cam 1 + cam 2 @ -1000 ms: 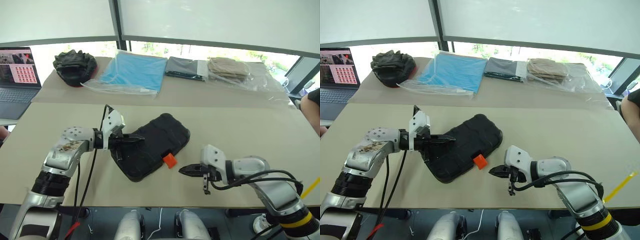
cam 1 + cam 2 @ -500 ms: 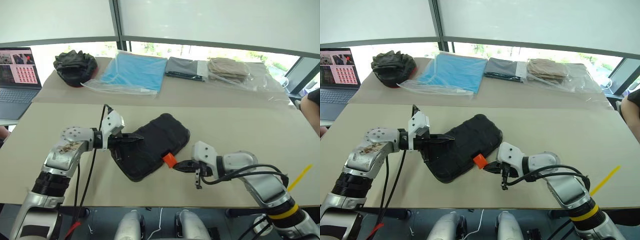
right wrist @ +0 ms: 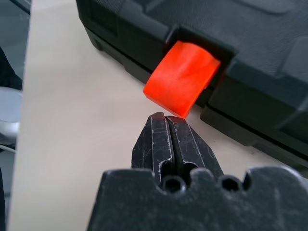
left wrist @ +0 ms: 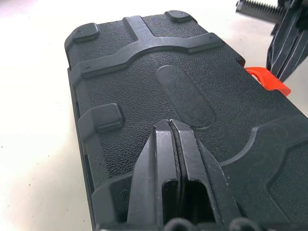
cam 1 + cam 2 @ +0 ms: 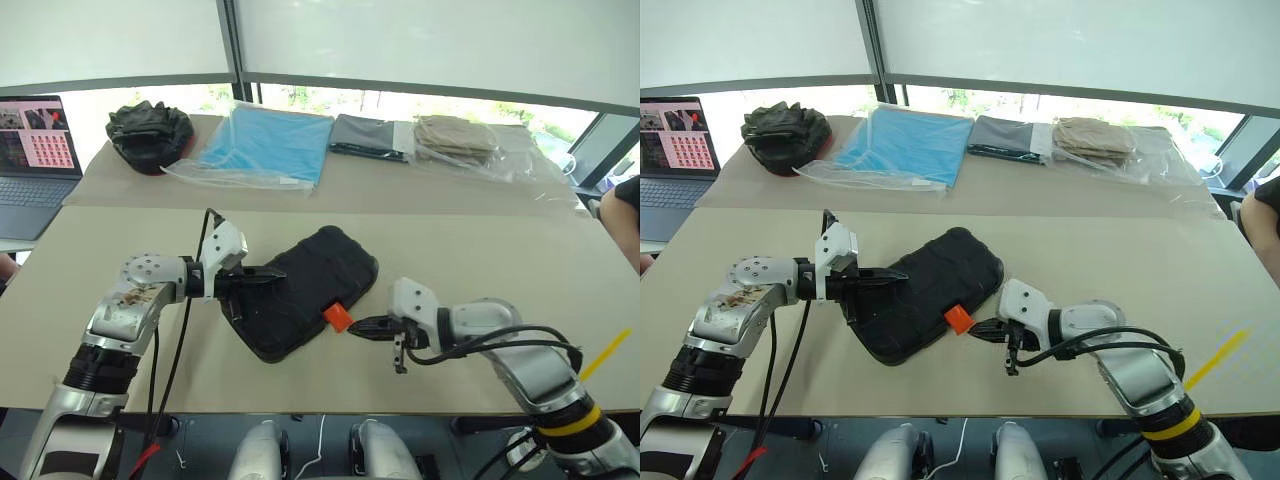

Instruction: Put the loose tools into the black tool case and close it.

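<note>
Right pincer (image 3: 166,118) advanced to latch (image 3: 183,77).

The closed black tool case (image 5: 305,294) hid its contents; the laptop (image 5: 35,160) was cut off, its screen perhaps showing thumbnails.

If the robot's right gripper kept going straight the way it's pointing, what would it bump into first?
Most likely the orange latch on the black tool case. The right gripper, fingers shut, points straight at the latch's edge, seemingly almost touching it.
</note>
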Robot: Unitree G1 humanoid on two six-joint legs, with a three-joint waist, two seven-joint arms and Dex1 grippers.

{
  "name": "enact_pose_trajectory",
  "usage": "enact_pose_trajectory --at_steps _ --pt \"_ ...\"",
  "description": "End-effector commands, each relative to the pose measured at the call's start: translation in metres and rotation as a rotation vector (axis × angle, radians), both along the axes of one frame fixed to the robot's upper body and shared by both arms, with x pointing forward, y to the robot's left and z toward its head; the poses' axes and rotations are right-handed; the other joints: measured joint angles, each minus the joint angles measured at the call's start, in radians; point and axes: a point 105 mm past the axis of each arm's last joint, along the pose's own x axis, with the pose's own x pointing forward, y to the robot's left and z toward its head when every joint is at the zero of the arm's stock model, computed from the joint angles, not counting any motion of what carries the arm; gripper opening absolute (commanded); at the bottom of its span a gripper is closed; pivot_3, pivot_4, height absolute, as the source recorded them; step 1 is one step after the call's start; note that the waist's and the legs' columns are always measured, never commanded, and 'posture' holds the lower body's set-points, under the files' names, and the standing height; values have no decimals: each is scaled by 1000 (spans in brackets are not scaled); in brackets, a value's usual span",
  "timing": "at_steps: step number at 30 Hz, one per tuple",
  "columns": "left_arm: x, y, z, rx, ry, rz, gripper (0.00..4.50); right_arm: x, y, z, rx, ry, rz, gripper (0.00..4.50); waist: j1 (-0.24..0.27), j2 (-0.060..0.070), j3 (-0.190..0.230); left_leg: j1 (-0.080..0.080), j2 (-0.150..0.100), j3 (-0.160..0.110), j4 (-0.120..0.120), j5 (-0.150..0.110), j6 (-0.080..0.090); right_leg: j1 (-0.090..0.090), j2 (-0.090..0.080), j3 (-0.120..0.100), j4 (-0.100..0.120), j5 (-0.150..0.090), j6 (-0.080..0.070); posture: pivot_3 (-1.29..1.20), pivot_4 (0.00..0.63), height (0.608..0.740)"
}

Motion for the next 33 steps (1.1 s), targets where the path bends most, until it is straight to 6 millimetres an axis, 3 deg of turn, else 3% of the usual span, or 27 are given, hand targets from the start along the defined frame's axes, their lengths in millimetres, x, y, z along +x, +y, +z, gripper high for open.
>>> enact_pose_trajectory --at_steps 1,15,33 --pt "-3 5 -21 39 68 18 61 -7 2 18 43 -31 20 0 0 0 0 0 0 0 0 0 0 0 0 0 0 0 0 0 150 740" --pt "-3 3 -21 40 67 15 61 9 12 3 13 -56 10 0 3 1 0 0 0 0 0 0 0 0 0 0 0 0 0 0 150 740" --pt "0 1 -23 34 66 16 61 23 24 8 91 -123 -10 0 1 1 -1 1 0 0 0 0 0 0 0 0 0 0 0 0 150 740"
